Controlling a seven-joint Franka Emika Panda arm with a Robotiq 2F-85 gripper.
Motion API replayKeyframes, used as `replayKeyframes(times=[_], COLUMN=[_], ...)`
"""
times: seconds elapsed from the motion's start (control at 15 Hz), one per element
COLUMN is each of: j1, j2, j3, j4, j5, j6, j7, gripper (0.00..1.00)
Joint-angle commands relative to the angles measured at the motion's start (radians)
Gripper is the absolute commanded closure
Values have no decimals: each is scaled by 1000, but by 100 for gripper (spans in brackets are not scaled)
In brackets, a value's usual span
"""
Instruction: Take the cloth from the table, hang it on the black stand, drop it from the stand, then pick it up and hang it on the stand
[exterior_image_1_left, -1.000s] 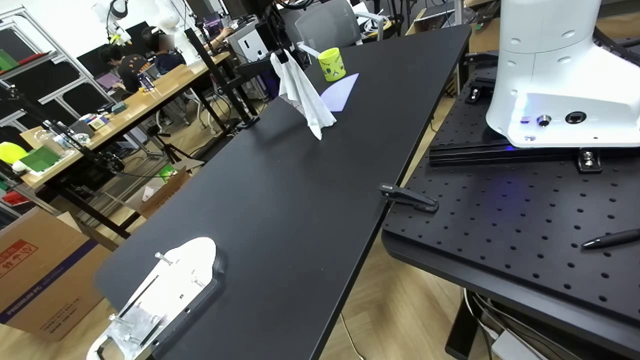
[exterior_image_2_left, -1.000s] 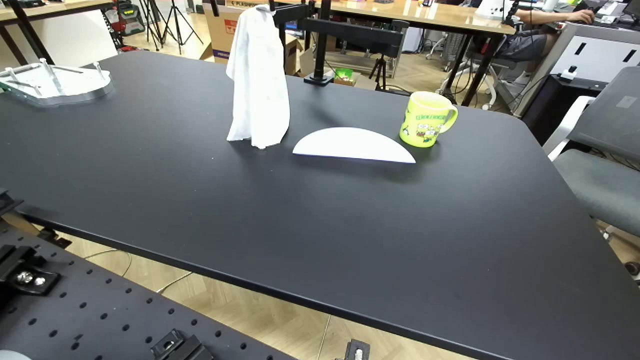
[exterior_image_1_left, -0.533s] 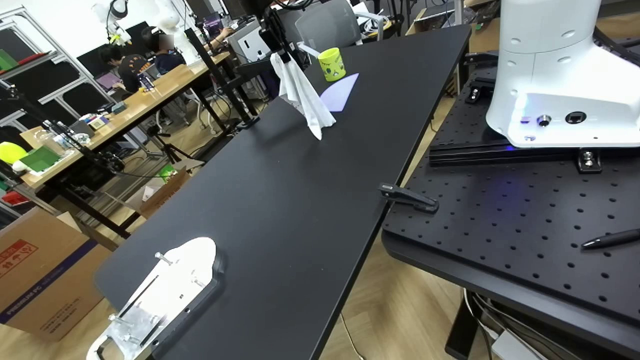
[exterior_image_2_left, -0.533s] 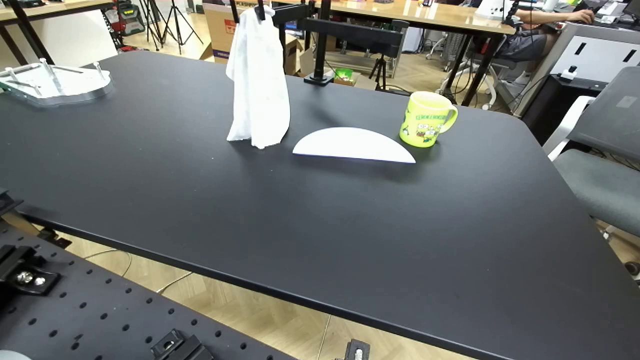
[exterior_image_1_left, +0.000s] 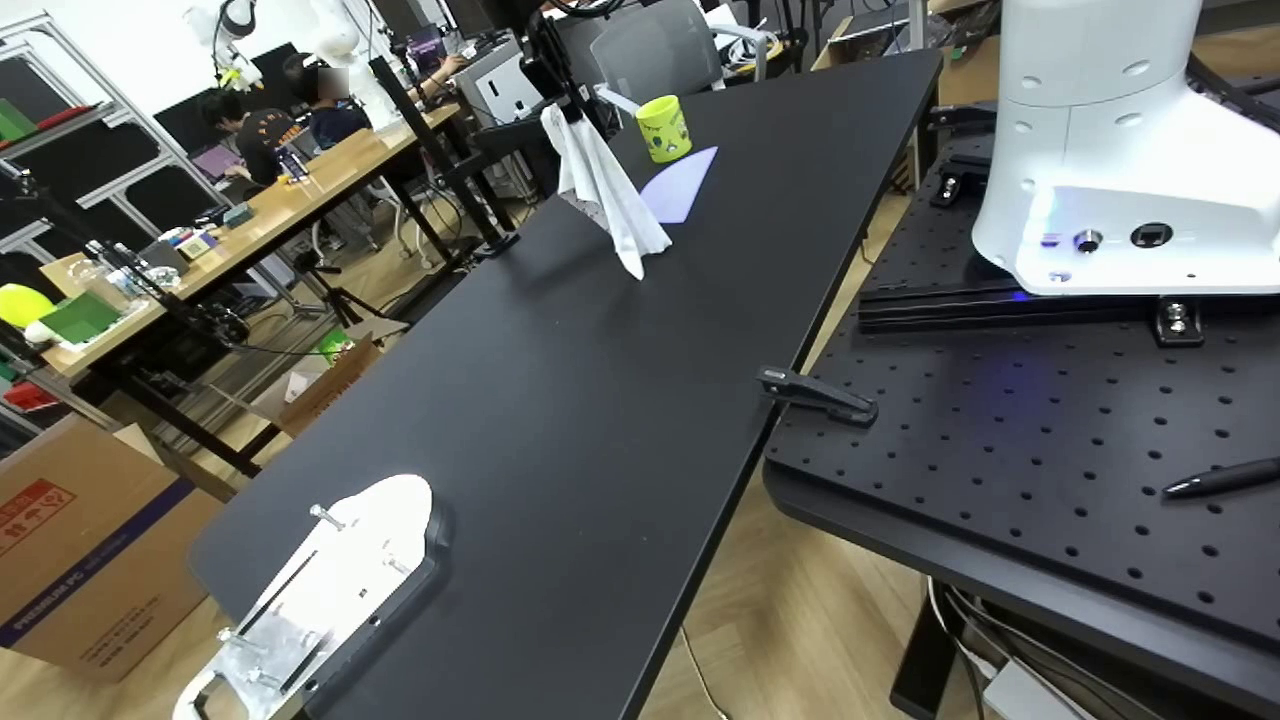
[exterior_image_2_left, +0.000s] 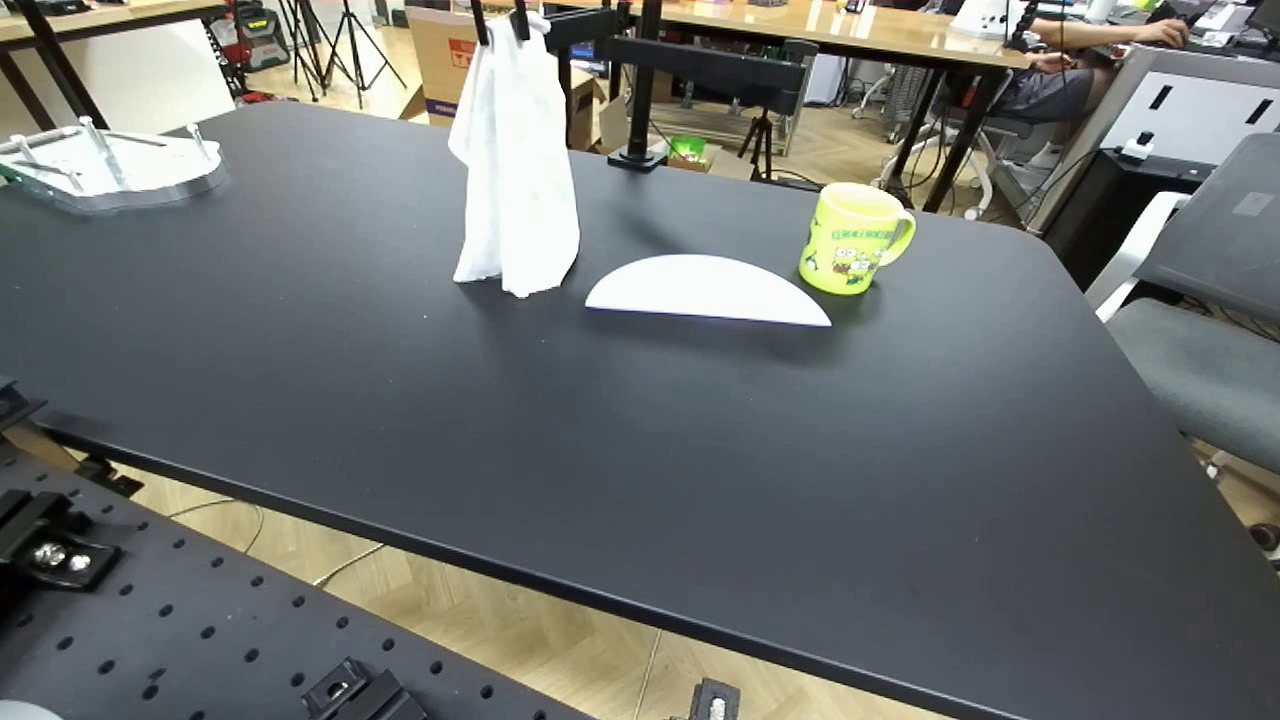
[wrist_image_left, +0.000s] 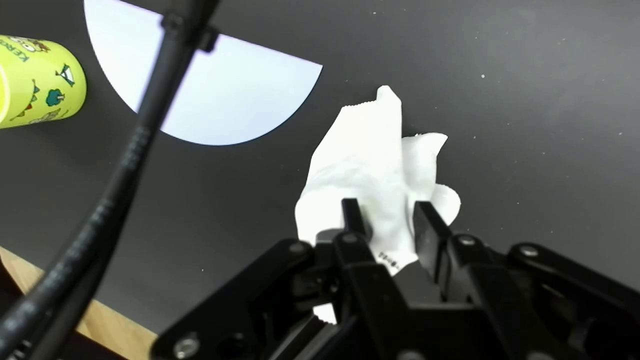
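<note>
The white cloth hangs draped from an arm of the black stand, its lower hem close above the dark table. In an exterior view the same cloth slants down beside the stand's foot. At the cloth's upper end is my gripper, fingers pointing down, partly cut off by the frame's top. The wrist view shows my gripper with its pads apart and cloth visible in the gap and beyond the tips. I cannot tell whether the pads touch or pinch it.
A half-round white sheet lies beside the cloth, with a yellow-green mug behind it. A white fixture with upright pegs stands at the table's far end. A black clip lies at the table edge.
My gripper's fingers have moved toward each other at the cloth's upper end, from wide apart to a narrower gap. The cloth's upper part has shifted very slightly; mug and sheet have not moved.
</note>
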Motion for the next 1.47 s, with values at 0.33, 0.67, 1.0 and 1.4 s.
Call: replayKeyframes(times=[0.33, 0.67, 1.0, 1.4], j1=[17, 33, 47, 34], j2=[-36, -52, -74, -78], j3=[17, 36, 50, 33], j4=[16, 7, 13, 16], j5=[-83, -217, -184, -153], j6=[-81, -108, -150, -154], j7=[66, 140, 121, 117], gripper=[92, 92, 92, 39])
